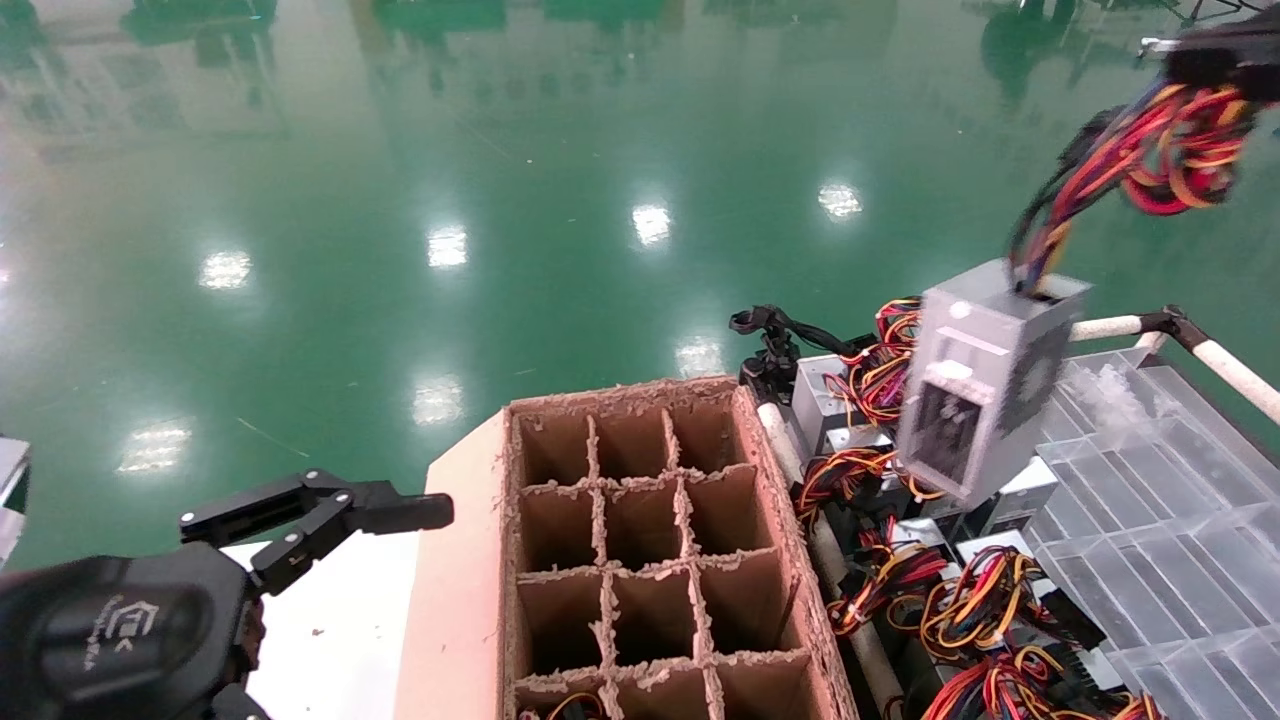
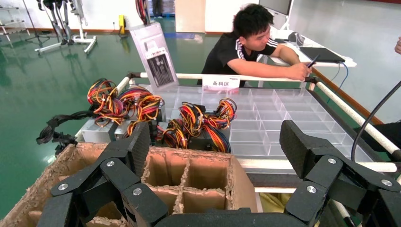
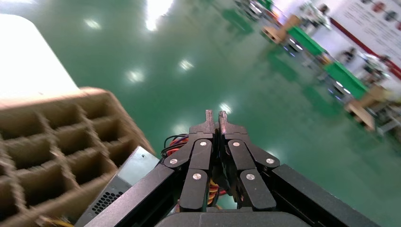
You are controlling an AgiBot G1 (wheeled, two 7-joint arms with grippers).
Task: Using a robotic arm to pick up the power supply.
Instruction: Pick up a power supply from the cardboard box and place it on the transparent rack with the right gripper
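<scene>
The power supply [image 1: 975,385] hangs in the air at about three o'clock in our head view, a silver-grey box tilted with its vent face toward us, clear of everything below it. It dangles from its own wire bundle [image 1: 1150,165], a thick sheaf of red, orange and black leads that climbs toward one o'clock. There our right gripper [image 1: 1215,45] sits at the frame's upper right corner. In our right wrist view the right gripper's fingers [image 3: 208,125] stand pressed together, with red and orange wires showing beneath them, so we hold the unit by its cable and not by its case. The box's corner [image 3: 125,177] shows below the linkage in that view.

Directly under the hanging unit lie the other power supplies [image 1: 905,520] with tangled yellow, orange and red wiring, packed between a white rail and the clear plastic divider tray [image 1: 1180,520] at four o'clock. At six o'clock stands the cardboard box [image 1: 650,550], cut into a grid of open cells.

Our left gripper [image 1: 330,510] rests at eight o'clock, beside the cardboard box, its fingers spread wide with nothing between them. From our left wrist view a man in a black shirt [image 2: 248,45] leans on a desk beyond the tray.
</scene>
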